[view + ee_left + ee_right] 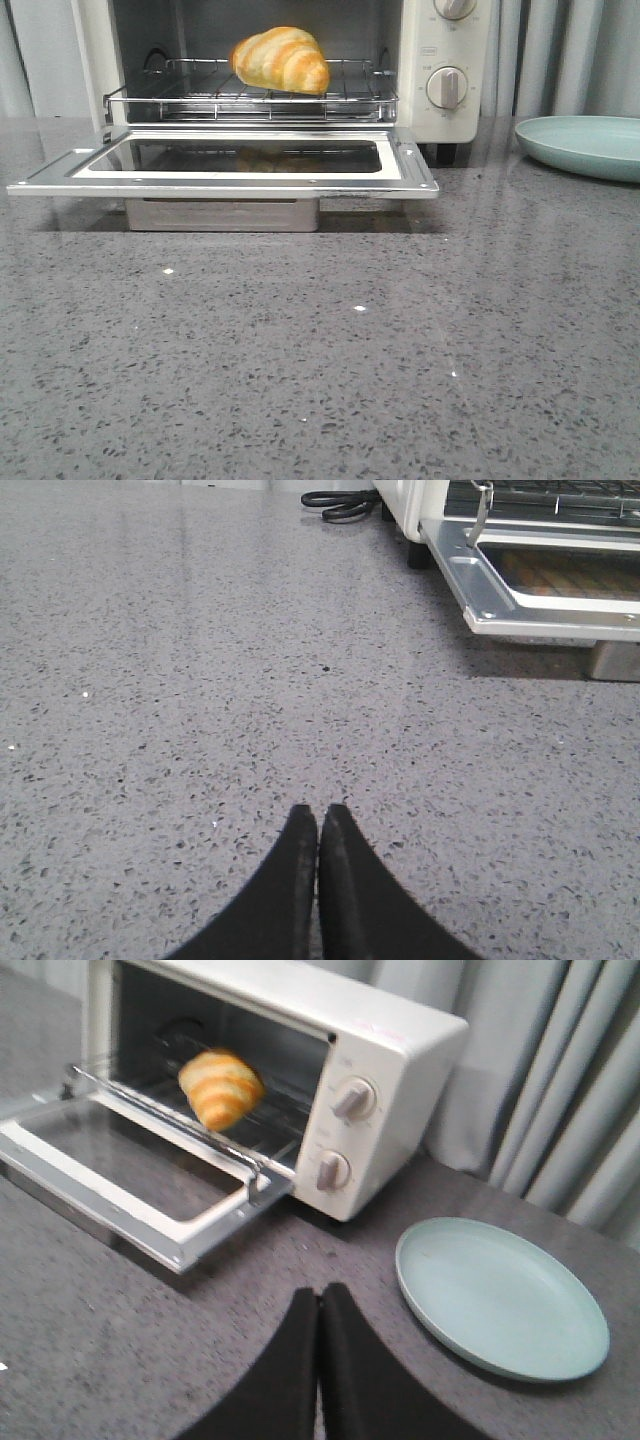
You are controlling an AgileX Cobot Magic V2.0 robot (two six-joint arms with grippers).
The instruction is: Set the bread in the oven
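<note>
Speckled grey countertop [330, 380] under both clenched, empty end effectors; bread [281, 59] inside oven [440, 60], curtains [560, 1080] behind.

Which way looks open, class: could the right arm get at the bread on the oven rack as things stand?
Probably yes: the oven door lies fully down, and the bread sits uncovered near the rack's front. The right gripper is shut and empty, so it must open first.

bread [281, 60]: glossy | rack [250, 100]: metal wire | door [225, 165]: glass, metal frame | table [320, 350]: polished speckled stone
</note>
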